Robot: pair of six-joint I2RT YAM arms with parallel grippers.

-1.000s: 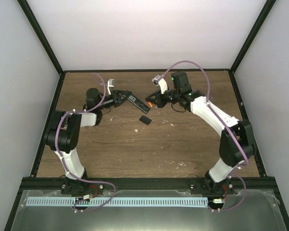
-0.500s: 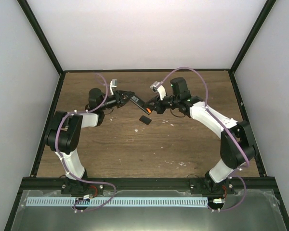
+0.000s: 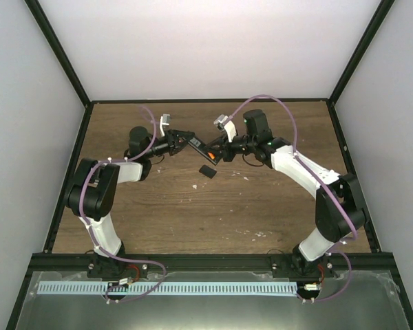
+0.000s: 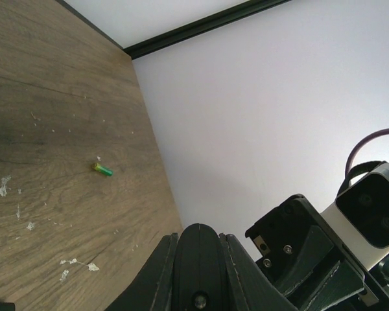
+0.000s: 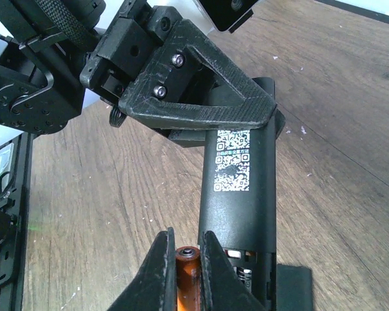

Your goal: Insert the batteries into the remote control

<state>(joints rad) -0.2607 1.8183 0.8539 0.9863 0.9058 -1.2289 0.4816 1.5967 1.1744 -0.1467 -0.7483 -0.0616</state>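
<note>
My left gripper (image 3: 183, 141) is clenched on the slim black plastic remote control (image 5: 236, 194), holding it off the table with its open battery bay facing my right gripper (image 5: 186, 241). That one grips a small orange cylindrical battery (image 5: 187, 272) right at the bay's mouth, lined up, I judge, to slide in. The second orange-and-green battery (image 4: 103, 170) lies loose on the chipped brown wood-grain tabletop (image 3: 261, 206), the small black squarish cover (image 3: 207, 171) rests near the remote, and pale walls (image 3: 193, 48) with a black frame (image 3: 206, 101) box us in.

Right gripper (image 3: 217, 152) with its battery (image 5: 187, 272) moves mainly toward the front; the gap to the remote control (image 5: 238, 194)'s open end vanishes.
</note>
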